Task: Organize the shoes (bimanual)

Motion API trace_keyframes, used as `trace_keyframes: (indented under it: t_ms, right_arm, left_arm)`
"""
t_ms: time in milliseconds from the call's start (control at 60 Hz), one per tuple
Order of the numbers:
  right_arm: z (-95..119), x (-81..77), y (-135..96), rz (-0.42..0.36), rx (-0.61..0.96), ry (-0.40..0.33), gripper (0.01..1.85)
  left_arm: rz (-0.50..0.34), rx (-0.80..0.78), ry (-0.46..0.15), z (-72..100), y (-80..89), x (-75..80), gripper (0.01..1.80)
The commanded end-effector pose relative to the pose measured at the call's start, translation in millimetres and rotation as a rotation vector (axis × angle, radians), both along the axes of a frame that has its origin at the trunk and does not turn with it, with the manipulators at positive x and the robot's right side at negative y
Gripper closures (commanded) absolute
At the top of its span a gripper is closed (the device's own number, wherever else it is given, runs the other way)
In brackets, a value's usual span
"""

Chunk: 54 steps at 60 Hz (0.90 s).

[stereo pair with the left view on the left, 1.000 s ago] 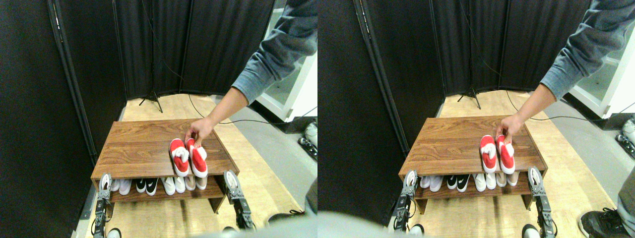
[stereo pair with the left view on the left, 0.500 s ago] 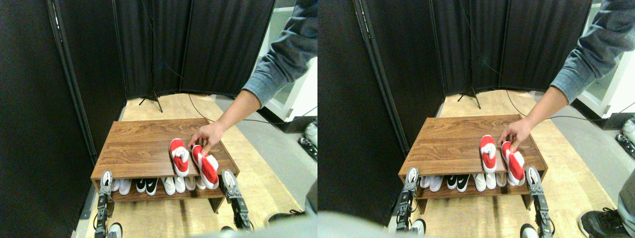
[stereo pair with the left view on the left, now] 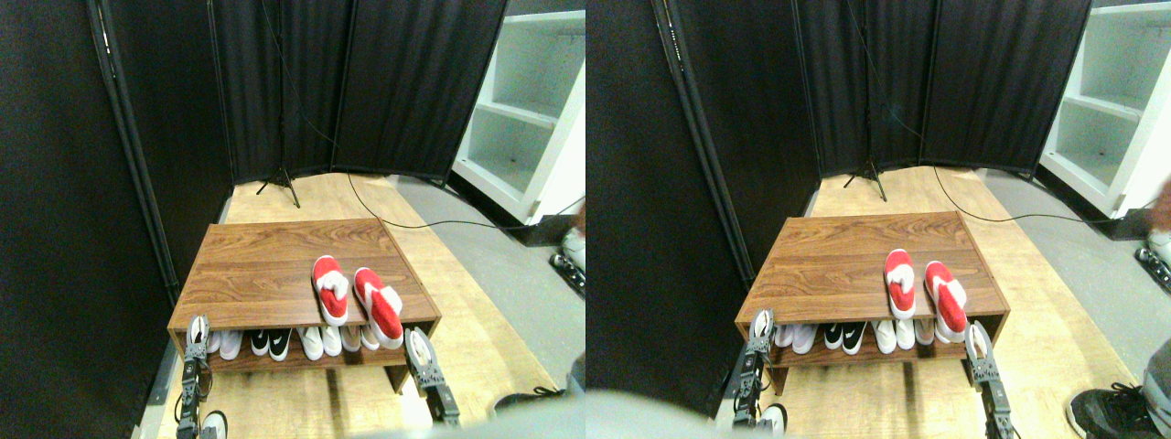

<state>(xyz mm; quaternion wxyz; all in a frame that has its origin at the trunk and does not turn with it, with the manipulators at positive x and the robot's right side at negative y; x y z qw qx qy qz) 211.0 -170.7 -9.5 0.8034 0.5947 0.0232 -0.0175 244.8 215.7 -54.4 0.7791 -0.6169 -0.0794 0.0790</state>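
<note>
Two red slip-on shoes with white patches lie on top of the wooden shoe rack [stereo pair with the left view on the left: 256,265]. The left shoe [stereo pair with the left view on the left: 330,289] rests near the rack's front right. The right shoe [stereo pair with the left view on the left: 381,305] lies beside it, angled, with its toe hanging over the front edge. My left gripper [stereo pair with the left view on the left: 195,334] stands at the rack's front left corner, far from both shoes. Just below and right of the overhanging shoe, my right gripper [stereo pair with the left view on the left: 419,346] sits at the front right corner. Neither gripper holds anything.
A row of white, beige and black-and-white shoes [stereo pair with the left view on the left: 293,342] fills the lower shelf. Black curtain panels [stereo pair with the left view on the left: 366,82] close the back and left. A white shelf unit [stereo pair with the left view on the left: 526,119] stands at the right, and a cable [stereo pair with the left view on the left: 430,222] runs across the floor.
The person's arm and hand have withdrawn out of the picture to the right. The right red shoe stays where the hand pushed it, overhanging the front edge.
</note>
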Motion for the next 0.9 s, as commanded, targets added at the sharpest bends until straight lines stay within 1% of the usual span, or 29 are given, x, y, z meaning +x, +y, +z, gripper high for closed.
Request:
trace_keyframes:
  t_ms: [17, 33, 50, 67, 83, 117, 150, 183, 250, 333, 417, 467, 500, 517, 583, 667, 683, 700, 833, 900]
  right_arm:
    - [5, 0.4, 7, 0.012, 0.019, -0.014, 1.25]
    - [4, 1.2, 7, 0.014, 0.02, -0.01, 1.12]
    - [3, 1.6, 7, 0.016, 0.017, -0.006, 1.04]
    - [3, 1.6, 7, 0.016, 0.017, -0.006, 1.04]
    - [2, 2.4, 7, 0.021, 0.007, 0.004, 0.9]
    - [0, 4.3, 8, 0.037, -0.026, 0.02, 0.7]
    - [-1, 5.2, 8, 0.045, -0.043, 0.029, 0.6]
    - [-4, 6.9, 8, 0.075, -0.083, 0.032, 0.43]
    - [-9, 10.7, 8, 0.083, -0.121, 0.059, 0.24]
    - [-15, 16.0, 8, 0.089, -0.134, 0.069, 0.18]
    - [-20, 22.3, 7, 0.095, -0.11, 0.07, 0.17]
    - [-24, 29.8, 6, 0.094, -0.103, 0.067, 0.18]
    - [-25, 30.9, 6, 0.092, -0.103, 0.068, 0.19]
    - [-26, 35.0, 6, 0.079, -0.114, 0.074, 0.21]
    - [-27, 40.1, 5, 0.072, -0.117, 0.083, 0.23]
    - [-29, 46.5, 5, 0.069, -0.079, 0.093, 0.27]
    - [-31, 51.6, 5, 0.069, -0.056, 0.096, 0.3]
    - [-31, 51.6, 5, 0.069, -0.056, 0.096, 0.3]
    - [-36, 66.6, 6, 0.07, -0.044, 0.104, 0.34]
    - [-37, 70.3, 8, 0.062, -0.037, 0.113, 0.33]
  left_arm:
    - [-0.004, 0.013, -0.033, 5.4, -1.6, 0.3, 1.76]
    - [-0.005, 0.011, -0.033, 5.5, -1.2, 0.2, 1.76]
    - [-0.005, 0.01, -0.033, 5.5, -1.1, 0.1, 1.76]
    - [-0.005, 0.01, -0.033, 5.5, -1.1, 0.1, 1.76]
    - [-0.007, 0.009, -0.032, 5.7, -1.0, 0.0, 1.75]
    - [-0.009, 0.008, -0.032, 5.7, -0.5, -0.2, 1.76]
    - [-0.011, 0.006, -0.033, 5.6, -0.1, -0.2, 1.76]
    - [-0.011, 0.005, -0.033, 5.6, 0.4, -0.5, 1.76]
    - [-0.007, 0.003, -0.034, 5.8, 1.0, -0.7, 1.76]
    - [-0.006, 0.018, -0.032, 6.2, 1.3, -0.9, 1.75]
    - [-0.003, 0.013, -0.03, 6.0, 2.0, -0.9, 1.74]
    - [-0.009, 0.021, -0.03, 6.0, 2.6, -0.5, 1.73]
    - [-0.009, 0.02, -0.03, 5.9, 2.8, -0.3, 1.73]
    - [-0.012, 0.017, -0.028, 5.8, 3.2, 0.1, 1.74]
    - [-0.007, 0.018, -0.026, 5.9, 3.4, 0.2, 1.74]
    - [-0.002, 0.018, -0.028, 6.3, 2.9, 0.5, 1.74]
    - [0.003, 0.012, -0.028, 6.7, 2.9, 0.4, 1.74]
    - [0.003, 0.012, -0.028, 6.7, 2.9, 0.4, 1.74]
    - [0.007, 0.012, -0.028, 6.6, 4.8, 0.1, 1.74]
    - [0.007, 0.02, -0.027, 6.2, 5.7, -0.7, 1.74]
